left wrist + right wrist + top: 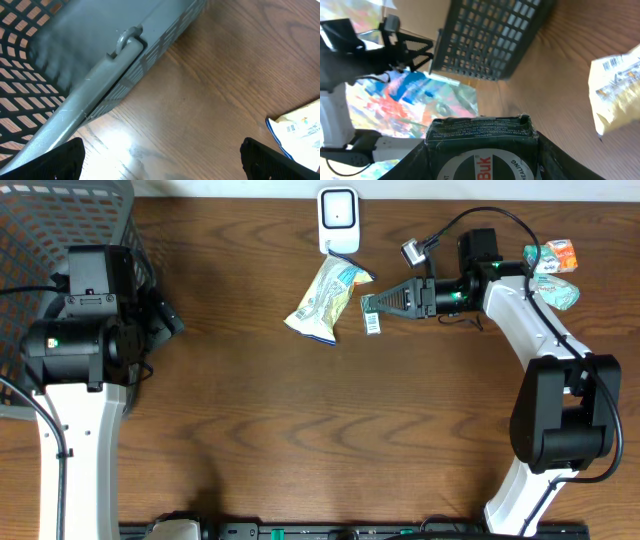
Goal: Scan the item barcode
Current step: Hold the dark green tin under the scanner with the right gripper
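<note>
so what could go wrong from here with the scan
The snack bag lies just in front of the scanner, so its barcode might get read instead. The right gripper holds the small pack close beside that bag and could nudge it on the way to the scanner.

Dark green pouch (369,306) held just beside the white barcode scanner (338,218)
The pouch, crimped along its top edge and bearing a round white logo with red lettering, is clamped in the right tool (378,304), lifted, right of the scanner and nearer than it. The scanner stands upright.
</note>
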Tool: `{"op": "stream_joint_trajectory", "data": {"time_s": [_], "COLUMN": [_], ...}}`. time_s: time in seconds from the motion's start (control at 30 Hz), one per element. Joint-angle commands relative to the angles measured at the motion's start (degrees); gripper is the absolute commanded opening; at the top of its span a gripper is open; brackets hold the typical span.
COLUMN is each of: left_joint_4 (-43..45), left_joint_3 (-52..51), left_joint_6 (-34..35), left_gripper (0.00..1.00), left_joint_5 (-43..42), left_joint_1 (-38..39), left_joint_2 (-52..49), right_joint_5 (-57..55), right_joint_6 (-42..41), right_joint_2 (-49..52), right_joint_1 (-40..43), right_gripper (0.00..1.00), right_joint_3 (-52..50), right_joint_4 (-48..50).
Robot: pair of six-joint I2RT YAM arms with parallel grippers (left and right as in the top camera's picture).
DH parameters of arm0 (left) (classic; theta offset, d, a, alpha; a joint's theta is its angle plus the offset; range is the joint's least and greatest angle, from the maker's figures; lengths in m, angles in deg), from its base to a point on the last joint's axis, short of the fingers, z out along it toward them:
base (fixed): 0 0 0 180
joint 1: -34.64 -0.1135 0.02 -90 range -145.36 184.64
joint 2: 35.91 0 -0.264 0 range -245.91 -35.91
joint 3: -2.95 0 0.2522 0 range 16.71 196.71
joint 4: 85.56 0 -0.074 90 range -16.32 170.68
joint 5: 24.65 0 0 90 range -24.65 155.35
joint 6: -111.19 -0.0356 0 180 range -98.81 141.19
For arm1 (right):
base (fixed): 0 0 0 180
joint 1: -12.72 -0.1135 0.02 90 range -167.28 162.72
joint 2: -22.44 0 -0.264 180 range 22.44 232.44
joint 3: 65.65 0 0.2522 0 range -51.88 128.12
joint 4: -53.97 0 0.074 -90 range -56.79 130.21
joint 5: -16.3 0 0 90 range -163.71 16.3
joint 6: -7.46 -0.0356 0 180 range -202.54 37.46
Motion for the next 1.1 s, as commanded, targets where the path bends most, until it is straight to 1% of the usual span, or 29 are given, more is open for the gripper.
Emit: {"op": "stream_joint_trajectory", "data": {"time_s": [0.0,0.13,0.2,0.3,0.43,1.07], "left_joint_4": [-0.17,-0.17,-0.17,-0.17,-0.17,-0.17], "left_joint_3": [-0.17,-0.17,-0.17,-0.20,-0.17,-0.17], "left_joint_6": [0.92,0.92,0.92,0.92,0.92,0.92], "left_gripper": [0.98,0.98,0.98,0.98,0.98,0.97], "left_joint_5": [0.72,0.72,0.72,0.72,0.72,0.72], "left_joint_1": [-0.46,-0.46,-0.46,-0.46,-0.46,-0.46], "left_joint_2": [-0.22,-0.22,-0.22,-0.22,-0.22,-0.22], "right_joint_5": [4.42,4.39,4.37,4.37,4.22,-0.11], "right_joint_6": [-2.89,-2.21,-5.66,-14.25,-20.57,-21.22], "right_joint_2": [0.04,0.04,0.04,0.04,0.04,0.04], "right_joint_1": [0.13,-0.04,-0.04,-0.04,-0.39,-3.72], "right_gripper": [0.39,0.38,0.36,0.36,0.36,0.37], "right_joint_3": [1.14,1.14,1.14,1.14,1.14,1.11], "right_joint_4": [3.30,13.81,20.68,30.38,37.24,37.68]}}
